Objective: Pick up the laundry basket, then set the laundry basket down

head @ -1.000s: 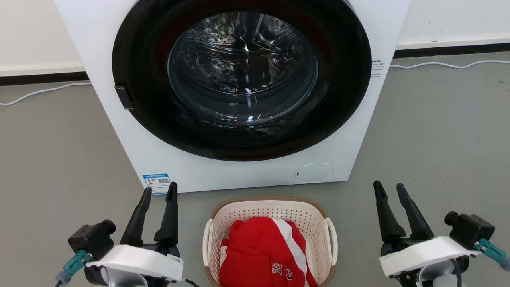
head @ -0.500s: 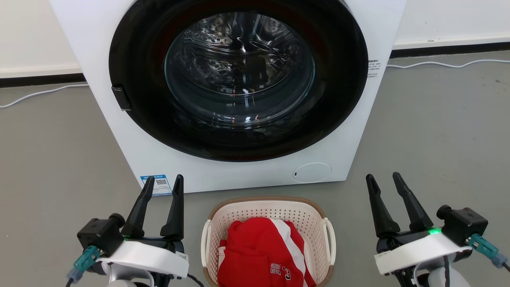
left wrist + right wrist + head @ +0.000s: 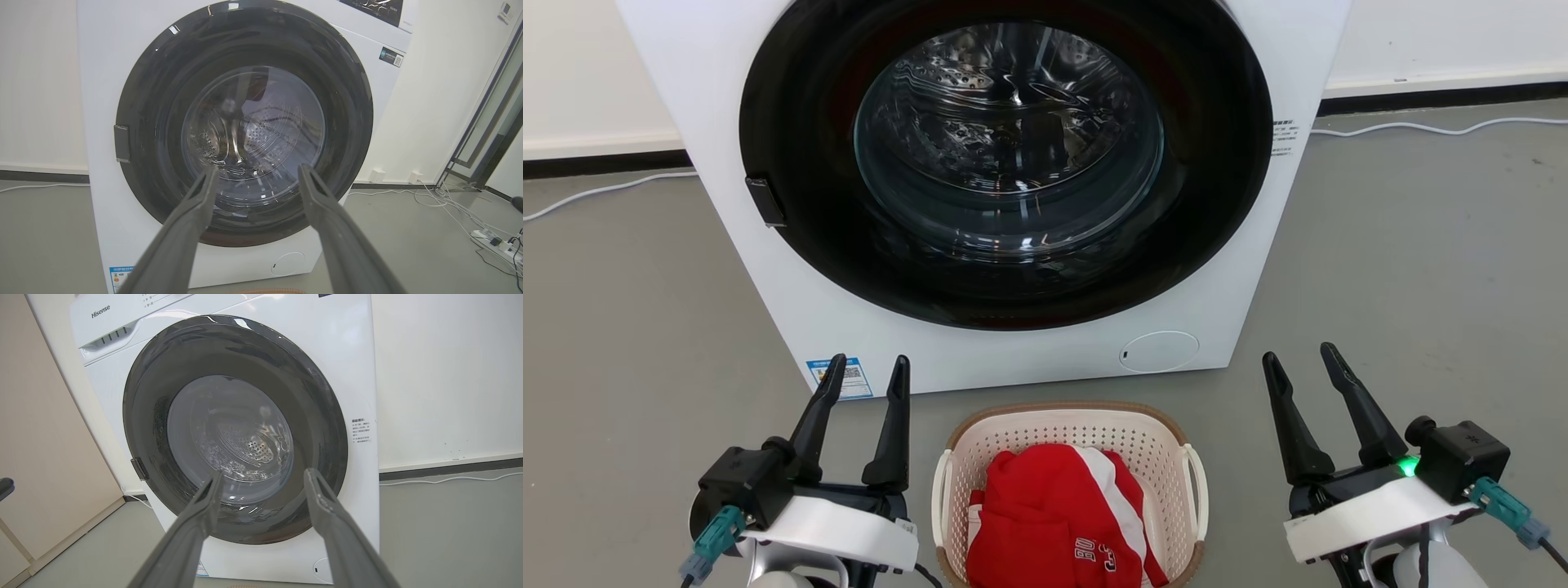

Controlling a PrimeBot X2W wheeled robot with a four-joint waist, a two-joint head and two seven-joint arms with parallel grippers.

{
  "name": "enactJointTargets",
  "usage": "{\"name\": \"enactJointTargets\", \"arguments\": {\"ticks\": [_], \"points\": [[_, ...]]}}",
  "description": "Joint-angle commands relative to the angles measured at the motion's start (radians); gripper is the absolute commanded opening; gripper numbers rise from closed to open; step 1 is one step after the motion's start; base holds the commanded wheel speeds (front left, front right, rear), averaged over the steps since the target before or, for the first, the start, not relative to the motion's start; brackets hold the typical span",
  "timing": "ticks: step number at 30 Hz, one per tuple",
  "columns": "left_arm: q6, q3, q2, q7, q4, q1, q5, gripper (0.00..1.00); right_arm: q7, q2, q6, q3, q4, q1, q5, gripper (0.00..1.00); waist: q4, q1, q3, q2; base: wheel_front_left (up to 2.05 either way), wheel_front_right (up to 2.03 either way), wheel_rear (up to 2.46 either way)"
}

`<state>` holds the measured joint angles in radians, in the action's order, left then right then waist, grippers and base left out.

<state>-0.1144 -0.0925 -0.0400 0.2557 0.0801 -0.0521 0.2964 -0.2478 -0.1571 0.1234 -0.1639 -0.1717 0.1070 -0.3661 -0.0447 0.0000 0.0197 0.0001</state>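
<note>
Plainly, the scene is dominated by a white front-loading washer (image 3: 727,163), whose round dark door (image 3: 1009,155) is shut and which stands on a grey floor (image 3: 1421,269). Just on the near side of it, apart from its front panel, the laundry basket (image 3: 1066,407) is seen standing on the floor, centred between the two arms. A red garment (image 3: 1054,523) with a white stripe is heaped inside it.

The pick-up is judged not yet begun. The basket is touched by neither hand, so the step in hand is taken to be the approach.

The left hand (image 3: 868,361) is held to the left of the basket and the right hand (image 3: 1297,353) farther off to its right. The fingers of each are spread apart, with nothing between them. This is borne out in both wrist views, where the fingers are pointed toward the washer door rather than down at the basket. Both hands are carried roughly level, with fingers aimed away from the robot.

For the next move, it is judged that both hands must be brought inward and lowered to the white loop handles, the left handle (image 3: 941,498) and the right handle (image 3: 1199,490). These would then need to be gripped evenly, so that the basket may be lifted without tipping.
</note>
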Motion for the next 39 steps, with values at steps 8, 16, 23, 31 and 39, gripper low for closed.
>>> {"name": "enactJointTargets", "arguments": {"ticks": [8, 16, 23, 31, 39], "points": [[0.011, 0.031, -0.010, 0.006, -0.019, -0.053, -0.004, 1.00, -0.014, -0.012, 0.007, -0.020, 0.020, 0.033, 0.007, 1.00, -0.005, 0.0000, 0.002, -0.0001, 0.00, 0.00, 0.00], [0.018, 0.032, -0.010, 0.006, -0.008, -0.055, -0.004, 1.00, -0.014, -0.014, 0.007, -0.014, 0.017, 0.033, 0.005, 1.00, -0.013, 0.0000, 0.021, -0.0001, 0.00, 0.00, 0.00], [0.023, 0.036, -0.010, 0.006, -0.003, -0.071, -0.006, 1.00, -0.014, -0.015, 0.007, -0.010, 0.019, 0.046, -0.002, 1.00, -0.027, 0.0000, 0.063, -0.0001, 0.00, 0.00, 0.00], [0.025, 0.052, -0.010, 0.006, 0.025, -0.098, 0.002, 1.00, -0.014, -0.017, 0.007, -0.005, 0.009, 0.064, -0.013, 1.00, -0.044, 0.0000, 0.130, -0.0001, 0.00, 0.00, 0.00], [0.023, 0.075, -0.010, 0.006, 0.075, -0.162, -0.015, 1.00, -0.014, -0.031, 0.007, -0.013, -0.034, 0.135, -0.041, 1.00, -0.061, 0.0000, 0.253, -0.0001, 0.00, 0.00, 0.00]]}}
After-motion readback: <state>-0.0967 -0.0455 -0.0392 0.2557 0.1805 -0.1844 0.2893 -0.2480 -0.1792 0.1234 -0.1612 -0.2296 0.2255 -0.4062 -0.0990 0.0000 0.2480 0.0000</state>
